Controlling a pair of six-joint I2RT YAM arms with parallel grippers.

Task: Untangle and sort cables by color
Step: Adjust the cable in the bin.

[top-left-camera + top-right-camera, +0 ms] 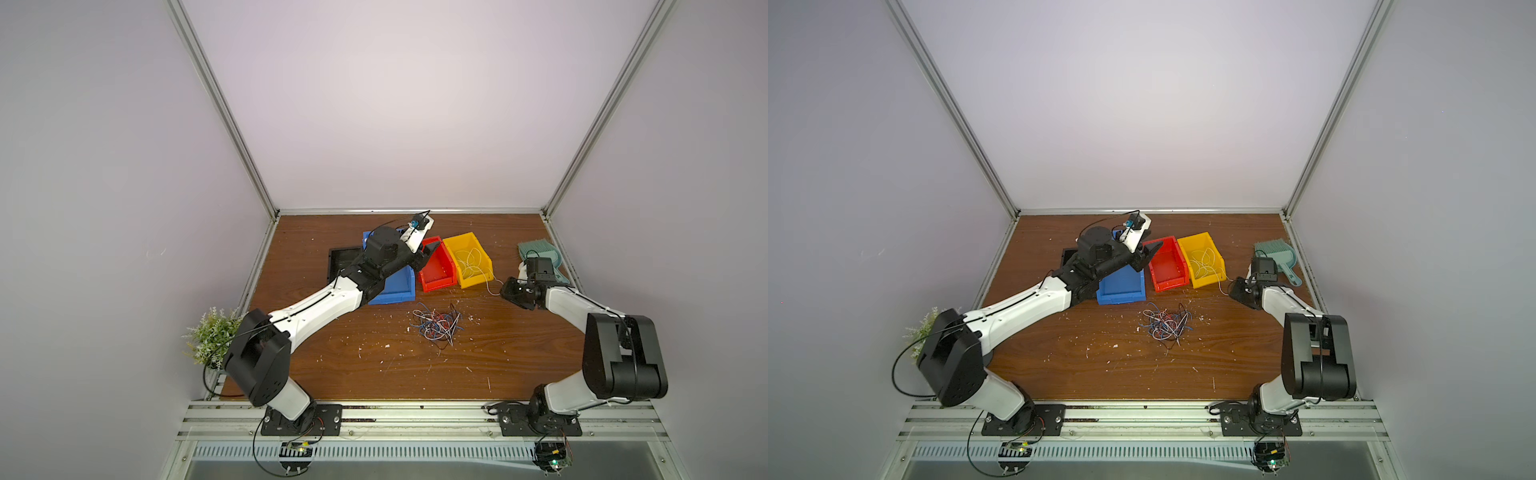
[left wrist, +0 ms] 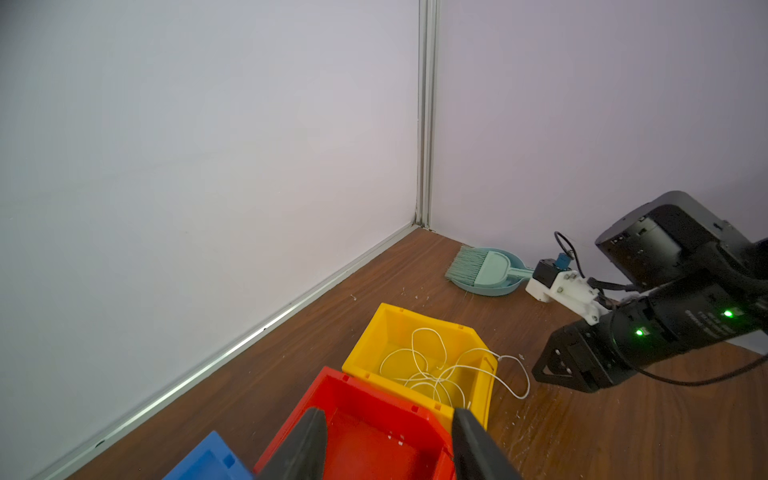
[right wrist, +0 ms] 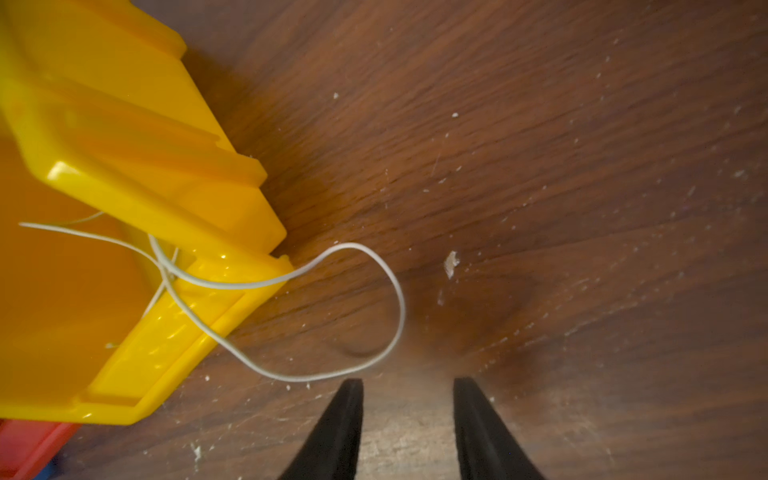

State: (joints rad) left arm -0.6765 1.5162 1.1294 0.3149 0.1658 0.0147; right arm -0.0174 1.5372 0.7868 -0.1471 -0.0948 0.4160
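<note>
A tangle of blue, red, white and black cables (image 1: pixel 436 326) (image 1: pixel 1165 324) lies on the wooden table in front of the bins. More white cables (image 2: pixel 432 374) are coiled in the yellow bin (image 1: pixel 461 245) (image 2: pixel 415 316). One white loop (image 3: pixel 402 311) hangs over that bin's rim onto the table. My right gripper (image 3: pixel 407 380) (image 1: pixel 505 286) is open and empty, low over the table, its tips just short of the loop. My left gripper (image 2: pixel 384 411) (image 1: pixel 428 251) hovers open over the red bin (image 1: pixel 436 274) (image 2: pixel 374 386) with nothing between its fingers.
A blue bin (image 1: pixel 395 291) sits left of the red one, partly under my left arm, and a black bin (image 1: pixel 340 259) further left. A teal dustpan with brush (image 1: pixel 540 251) lies at the back right by the wall. A small plant (image 1: pixel 212 332) stands at the left edge. White crumbs dot the table.
</note>
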